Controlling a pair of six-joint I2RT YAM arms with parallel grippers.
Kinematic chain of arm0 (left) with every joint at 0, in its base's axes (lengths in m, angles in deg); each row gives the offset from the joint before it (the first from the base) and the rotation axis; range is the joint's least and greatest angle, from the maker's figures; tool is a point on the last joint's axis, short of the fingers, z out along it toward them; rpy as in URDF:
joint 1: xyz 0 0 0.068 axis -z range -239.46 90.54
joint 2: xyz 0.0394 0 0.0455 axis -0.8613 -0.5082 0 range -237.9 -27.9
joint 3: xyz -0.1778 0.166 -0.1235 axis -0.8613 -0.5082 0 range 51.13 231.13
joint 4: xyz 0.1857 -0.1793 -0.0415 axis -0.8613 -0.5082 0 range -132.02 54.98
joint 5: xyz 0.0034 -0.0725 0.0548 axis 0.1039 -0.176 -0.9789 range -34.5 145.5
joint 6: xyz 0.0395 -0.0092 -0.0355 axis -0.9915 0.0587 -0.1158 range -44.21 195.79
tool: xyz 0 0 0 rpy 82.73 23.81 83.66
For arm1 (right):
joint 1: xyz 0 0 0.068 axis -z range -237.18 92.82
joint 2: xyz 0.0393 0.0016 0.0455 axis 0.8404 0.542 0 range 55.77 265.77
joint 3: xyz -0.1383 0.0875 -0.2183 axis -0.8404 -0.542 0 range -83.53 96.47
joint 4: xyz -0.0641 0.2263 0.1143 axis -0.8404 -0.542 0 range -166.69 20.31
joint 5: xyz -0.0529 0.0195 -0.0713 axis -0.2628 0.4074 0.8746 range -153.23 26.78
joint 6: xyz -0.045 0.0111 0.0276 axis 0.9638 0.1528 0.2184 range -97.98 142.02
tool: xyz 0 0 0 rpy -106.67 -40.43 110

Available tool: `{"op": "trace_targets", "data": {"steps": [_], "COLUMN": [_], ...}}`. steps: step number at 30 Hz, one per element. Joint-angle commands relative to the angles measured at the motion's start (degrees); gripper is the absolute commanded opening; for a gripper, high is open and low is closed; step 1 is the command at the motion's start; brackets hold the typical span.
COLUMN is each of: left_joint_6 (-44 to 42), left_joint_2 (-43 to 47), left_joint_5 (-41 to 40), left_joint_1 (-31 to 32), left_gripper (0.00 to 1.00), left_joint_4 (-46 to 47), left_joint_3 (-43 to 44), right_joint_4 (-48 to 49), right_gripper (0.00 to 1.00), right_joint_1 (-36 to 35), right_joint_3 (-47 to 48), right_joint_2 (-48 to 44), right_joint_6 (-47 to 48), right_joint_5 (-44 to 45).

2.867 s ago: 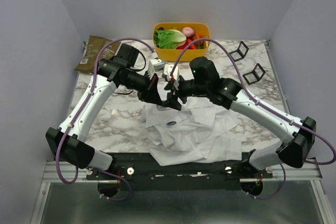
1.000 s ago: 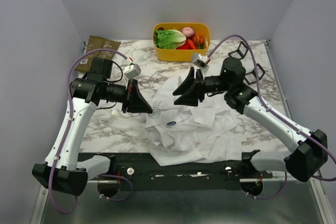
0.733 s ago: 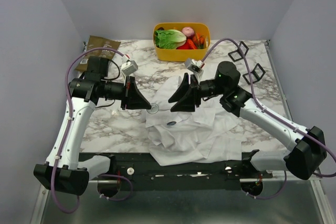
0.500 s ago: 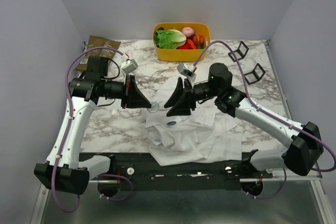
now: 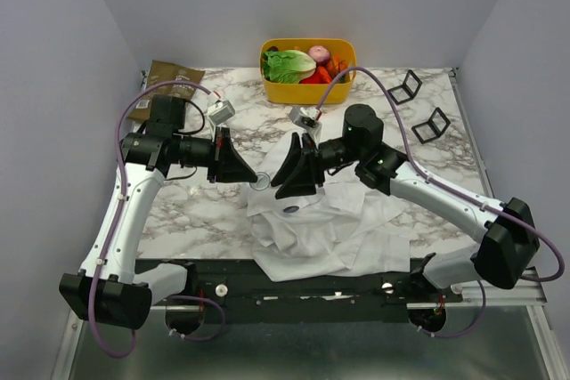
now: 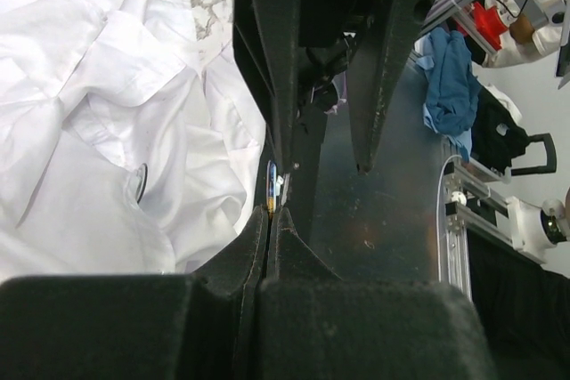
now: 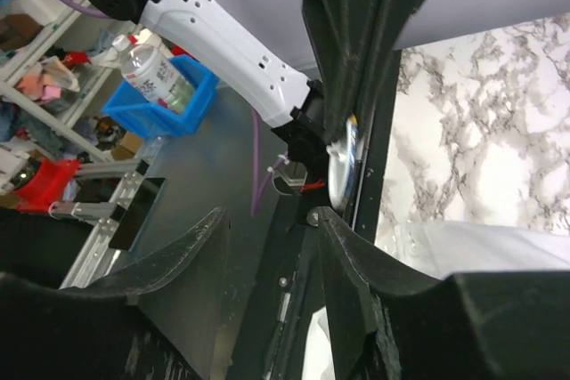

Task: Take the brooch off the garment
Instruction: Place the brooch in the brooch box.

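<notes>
The garment (image 5: 329, 220) is a crumpled white shirt lying on the marble table (image 5: 187, 211) in front of the arm bases; it also shows in the left wrist view (image 6: 98, 131). My left gripper (image 5: 254, 181) (image 6: 272, 211) is shut edge-on on the brooch (image 5: 261, 182), a small round silvery disc (image 7: 341, 165), at the shirt's upper left edge. I cannot tell whether the disc is still fixed to the cloth. My right gripper (image 5: 280, 182) (image 7: 267, 220) stands open just right of the disc, facing the left fingers, with nothing between its jaws.
A dark oval mark (image 5: 291, 210) (image 6: 141, 182) sits on the shirt just below the grippers. A yellow tub of vegetables (image 5: 307, 68) stands at the back centre, with a brown packet (image 5: 165, 91) at the back left. Two black stands (image 5: 419, 104) are at the back right.
The right gripper has swung left toward the left gripper and its jaws have narrowed a little. The left gripper has stayed put, still shut on the disc.
</notes>
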Motion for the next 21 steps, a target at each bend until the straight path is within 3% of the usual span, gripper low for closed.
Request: {"op": "trace_targets", "data": {"steps": [1,4,11,13,14,15,16,18,21], "left_joint_6": [3.1,3.7,4.7,6.4,7.6,8.0,8.5,8.7,8.7], "left_joint_2": [2.1,3.1,4.3,4.5,4.5,4.5,4.5,4.3,4.0], "left_joint_5": [-1.5,-1.2,-0.1,-0.4,-0.7,-1.2,-1.2,-1.5,-1.7], "left_joint_1": [-0.7,-1.3,-3.0,-3.2,-3.2,-3.3,-3.3,-3.3,-3.3], "left_gripper": [0.00,0.00,0.00,0.00,0.00,0.00,0.00,0.00,0.00], "left_joint_4": [3.0,3.4,4.0,5.5,6.5,7.0,7.3,7.6,7.7], "left_joint_3": [-1.6,-1.4,-1.5,-2.5,-2.8,-3.1,-3.3,-3.3,-3.2], "right_joint_4": [0.5,0.4,-6.3,-9.6,-16.9,-20.7,-23.8,-28.1,-28.3], "right_gripper": [0.47,0.41,0.39,0.39,0.40,0.40,0.41,0.45,0.47], "right_joint_1": [-1.7,-2.4,-2.7,-2.8,-3.2,-3.7,-4.0,-5.0,-5.1], "right_joint_3": [3.5,4.8,5.9,6.8,7.5,8.6,9.2,9.2,7.5], "right_joint_2": [2.3,3.4,1.8,-0.6,-1.7,-2.4,-3.9,-5.4,-7.4], "right_joint_6": [-1.9,-2.5,3.8,10.9,15.2,25.2,29.1,36.0,38.6], "right_joint_5": [-2.1,-2.1,-0.2,0.0,1.0,5.2,7.9,12.4,15.2]}}
